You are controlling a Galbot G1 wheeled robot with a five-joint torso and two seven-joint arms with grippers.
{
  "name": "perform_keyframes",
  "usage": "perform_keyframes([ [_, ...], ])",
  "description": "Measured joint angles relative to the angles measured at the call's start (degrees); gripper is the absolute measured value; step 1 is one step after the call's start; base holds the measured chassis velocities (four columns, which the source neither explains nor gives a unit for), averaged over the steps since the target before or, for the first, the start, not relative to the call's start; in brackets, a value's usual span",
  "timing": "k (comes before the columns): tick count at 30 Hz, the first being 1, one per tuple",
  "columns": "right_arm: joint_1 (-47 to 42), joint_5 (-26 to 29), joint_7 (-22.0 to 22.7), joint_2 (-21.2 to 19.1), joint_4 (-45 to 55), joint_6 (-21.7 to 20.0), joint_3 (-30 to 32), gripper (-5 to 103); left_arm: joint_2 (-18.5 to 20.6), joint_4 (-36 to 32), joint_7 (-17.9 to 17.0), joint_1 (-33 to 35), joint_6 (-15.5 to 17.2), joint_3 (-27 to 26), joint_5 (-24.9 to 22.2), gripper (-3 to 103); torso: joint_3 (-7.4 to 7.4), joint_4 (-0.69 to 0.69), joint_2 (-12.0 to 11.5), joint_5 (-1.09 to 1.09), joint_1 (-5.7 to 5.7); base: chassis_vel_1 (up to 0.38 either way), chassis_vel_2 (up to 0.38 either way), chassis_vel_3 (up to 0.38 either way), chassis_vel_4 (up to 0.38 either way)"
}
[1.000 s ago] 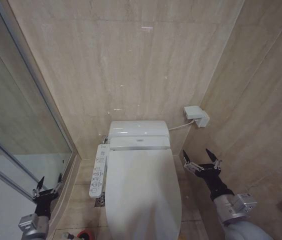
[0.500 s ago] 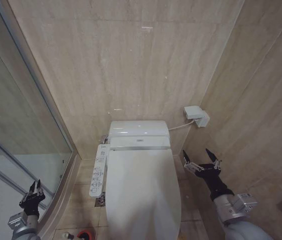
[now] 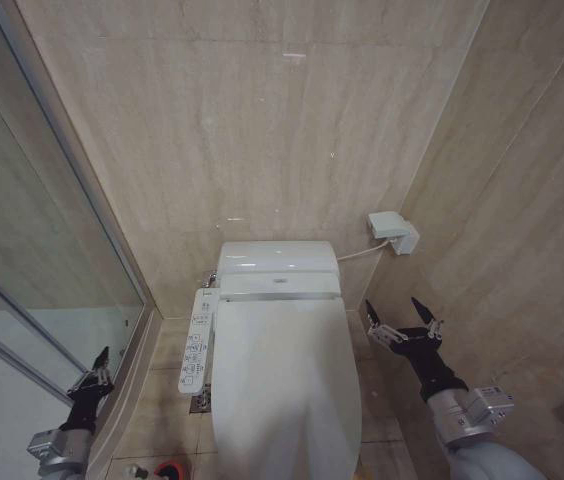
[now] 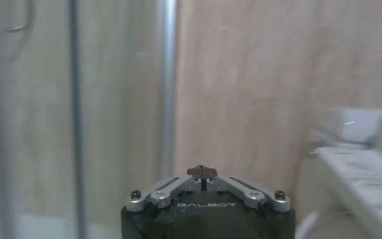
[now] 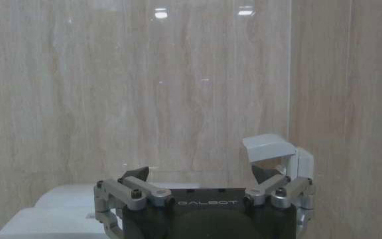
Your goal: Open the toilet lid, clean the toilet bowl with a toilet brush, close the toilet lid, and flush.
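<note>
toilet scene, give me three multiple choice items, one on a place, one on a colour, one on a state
1. Where is the control panel?
A. on the toilet's left side
B. on the back wall
C. on the floor

2. What colour is the toilet lid?
A. black
B. white
C. blue

3. How are the two tools?
A. both shut
B. both open
C. left shut, right open

Answers:
1. A, the panel juts from the side nearest the left tool.
2. B, the lid is glossy white and lies closed.
3. C, the left wrist view shows its tips meeting, while the right tool has its tips spread apart beside the lid.
</note>
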Motion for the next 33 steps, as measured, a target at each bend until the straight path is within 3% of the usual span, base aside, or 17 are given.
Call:
perform_keyframes([
  [3, 0.0, 0.0, 0.0, 0.0, 0.0, 0.0, 0.0, 100, -0.3, 0.4, 6.5, 0.1, -3.1, 0.3, -0.9, 0, 0.00, 0.00, 0.0, 0.00, 0.00, 0.000, 0.000, 0.000, 0.000],
  [4, 0.0, 0.0, 0.0, 0.0, 0.0, 0.0, 0.0, 100, -0.3, 0.4, 6.5, 0.1, -3.1, 0.3, -0.9, 0, 0.00, 0.00, 0.0, 0.00, 0.00, 0.000, 0.000, 0.000, 0.000],
  [7, 0.0, 0.0, 0.0, 0.0, 0.0, 0.0, 0.0, 100, -0.6, 0.7, 12.2, 0.1, -5.9, 0.6, -1.8, 0, 0.00, 0.00, 0.0, 0.00, 0.00, 0.000, 0.000, 0.000, 0.000],
  [10, 0.0, 0.0, 0.0, 0.0, 0.0, 0.0, 0.0, 100, 0.4, 2.1, 15.3, -0.9, -7.4, 1.4, -4.1, 0, 0.00, 0.06, 0.0, -0.05, -0.01, 0.000, 0.000, 0.000, 0.000],
  [11, 0.0, 0.0, 0.0, 0.0, 0.0, 0.0, 0.0, 100, 2.2, 2.7, 15.7, -2.4, -7.7, 1.7, -5.3, 0, 0.00, -0.03, 0.0, -0.03, 0.00, 0.000, 0.000, 0.000, 0.000],
  [13, 0.0, 0.0, 0.0, 0.0, 0.0, 0.0, 0.0, 100, 3.6, 3.1, 15.6, -3.4, -7.8, 1.9, -6.0, 0, -0.01, -0.05, 0.0, 0.07, -0.01, 0.000, 0.000, 0.000, 0.000],
  [14, 0.0, 0.0, 0.0, 0.0, 0.0, 0.0, 0.0, 100, 4.3, 3.3, 15.3, -3.8, -7.8, 2.0, -6.3, 0, 0.00, 0.02, 0.0, 0.03, -0.01, 0.000, 0.000, 0.000, 0.000],
  [16, 0.0, 0.0, 0.0, 0.0, 0.0, 0.0, 0.0, 100, 4.9, 3.3, 15.0, -4.3, -7.6, 2.1, -6.6, 0, 0.00, -0.02, 0.0, -0.05, 0.00, 0.000, 0.000, 0.000, 0.000],
  [33, 0.0, 0.0, 0.0, 0.0, 0.0, 0.0, 0.0, 100, 12.2, 8.0, 13.0, -11.3, -6.5, 5.4, -9.4, 0, 0.00, 0.00, 0.0, -0.01, 0.00, 0.000, 0.000, 0.000, 0.000],
])
